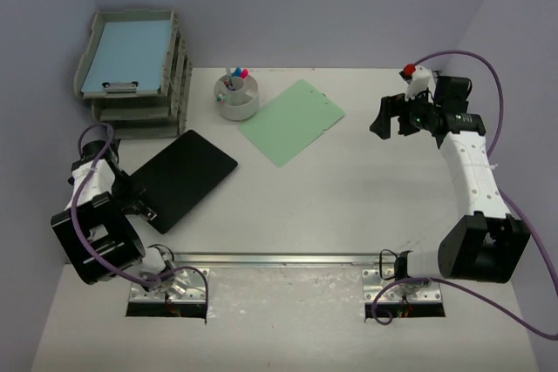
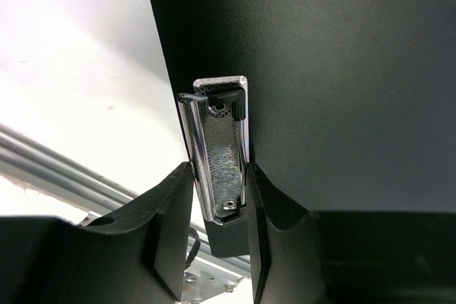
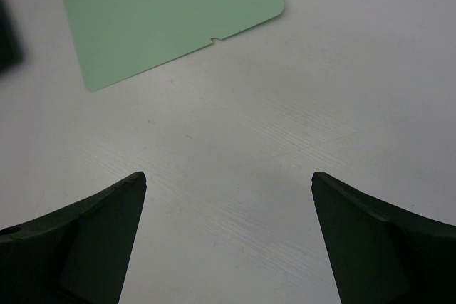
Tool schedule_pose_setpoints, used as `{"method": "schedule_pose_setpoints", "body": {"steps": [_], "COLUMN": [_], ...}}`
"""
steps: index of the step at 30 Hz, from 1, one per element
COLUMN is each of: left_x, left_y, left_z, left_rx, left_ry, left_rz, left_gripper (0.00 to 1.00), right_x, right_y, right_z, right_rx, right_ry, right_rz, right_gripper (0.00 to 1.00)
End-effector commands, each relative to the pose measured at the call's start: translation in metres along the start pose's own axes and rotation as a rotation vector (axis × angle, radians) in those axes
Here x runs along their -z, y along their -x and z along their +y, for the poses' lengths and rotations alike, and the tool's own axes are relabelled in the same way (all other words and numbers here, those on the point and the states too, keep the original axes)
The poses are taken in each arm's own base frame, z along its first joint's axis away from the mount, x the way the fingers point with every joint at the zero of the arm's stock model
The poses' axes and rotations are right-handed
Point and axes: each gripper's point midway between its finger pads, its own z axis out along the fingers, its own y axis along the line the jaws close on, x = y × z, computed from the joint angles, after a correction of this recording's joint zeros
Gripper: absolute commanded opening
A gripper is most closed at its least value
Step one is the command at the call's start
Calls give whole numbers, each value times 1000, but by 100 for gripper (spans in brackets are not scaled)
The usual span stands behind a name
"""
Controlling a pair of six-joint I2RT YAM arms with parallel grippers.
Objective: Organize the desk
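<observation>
Two arms | left gripper [image 2: 219,176] pinching metal clip [image 2: 217,133] of black clipboard [image 1: 185,176] | clipboard lies diagonally on desk [image 1: 349,198], near-left, clip end toward left arm | right gripper [image 3: 228,179] spread, empty, well apart | left arm nearer.

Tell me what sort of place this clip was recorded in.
Probably a mock office desk set up in a lab booth: a white desk boxed in by plain walls, with stacked grey letter trays, a pen cup, a black clipboard and a green board.
</observation>
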Motion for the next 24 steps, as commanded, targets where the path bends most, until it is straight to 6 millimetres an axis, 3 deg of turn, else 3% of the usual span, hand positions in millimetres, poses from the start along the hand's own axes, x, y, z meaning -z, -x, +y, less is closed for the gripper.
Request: {"method": "schedule_pose_setpoints", "body": {"steps": [1, 12, 19, 24], "left_x": [5, 31, 52, 48], "left_y": [1, 8, 9, 12], "left_z": [4, 14, 5, 15], "left_rx": [75, 124, 85, 136], "left_ry": [-42, -83, -152, -118], "left_rz": [32, -17, -43, -43], "left_gripper": [0, 0, 0, 0], "right_x": [0, -1, -4, -10], "right_y": [24, 26, 28, 29], "right_z": [-1, 1, -1, 1], "right_rx": [44, 50, 52, 48], "right_ry": [-10, -11, -15, -2], "right_rz": [-61, -60, -54, -52], "right_gripper": [99, 99, 99, 99]}}
